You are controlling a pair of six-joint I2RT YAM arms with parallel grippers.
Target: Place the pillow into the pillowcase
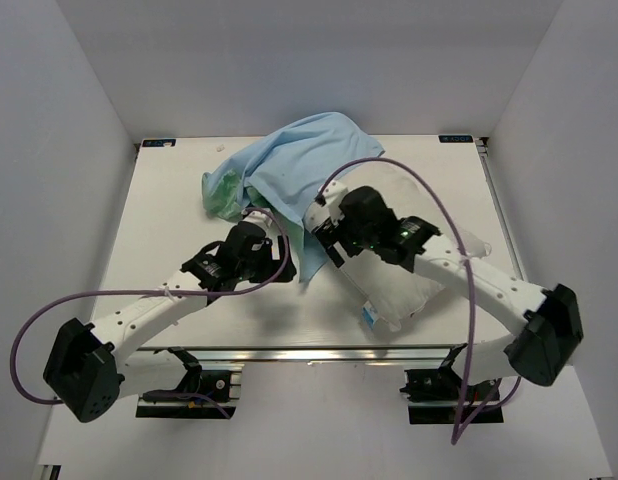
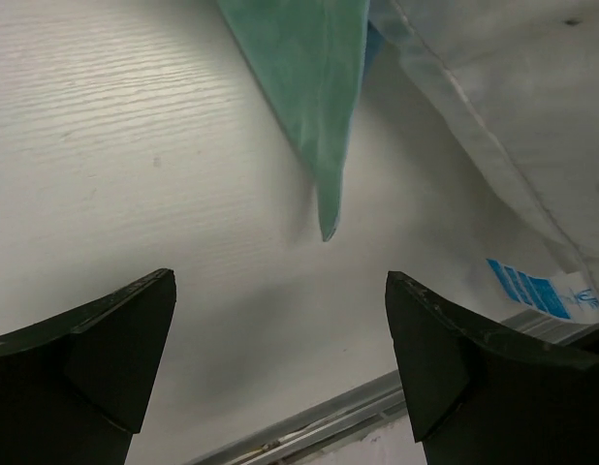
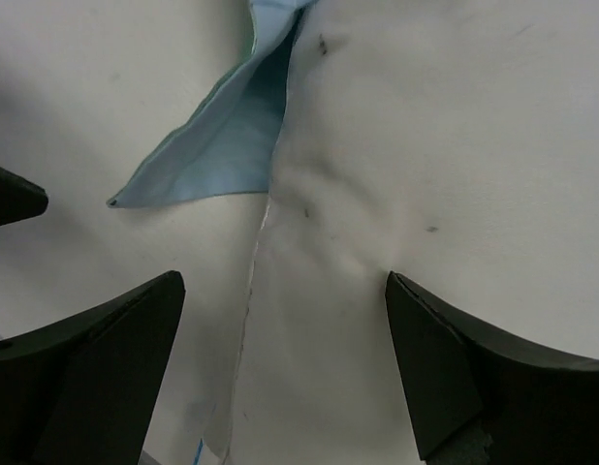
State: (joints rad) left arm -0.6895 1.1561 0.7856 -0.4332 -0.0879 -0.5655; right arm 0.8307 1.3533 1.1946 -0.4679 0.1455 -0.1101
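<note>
On the white table point(image 1: 169, 220), the pillowcase point(image 1: 309, 150) is bunched up toward the far edge. It mostly shows its plain light blue side, with a bit of the shiny green patterned face poking out at its left end. The pillow point(image 1: 409, 290) lies at an angle right of centre, and the end with the little blue tag point(image 1: 369, 317) points at the front edge. Its far end is hidden behind the right arm, so I can't tell how it meets the cloth there.

The left gripper point(image 2: 280, 281) is spread wide with nothing in it, over bare tabletop. On its wrist cam a pointy green corner of the pillowcase sits just ahead of the fingers, with the pillow off to the right. The right gripper point(image 3: 285, 281) also has its jaws wide apart and nothing between them. It's sitting over the pillow's side seam, with a light blue corner of the case just beside that seam. From above, the two grippers are near each other mid-table, either side of a blue flap. Purple cables point(image 1: 439, 200) loop off both arms.
</note>
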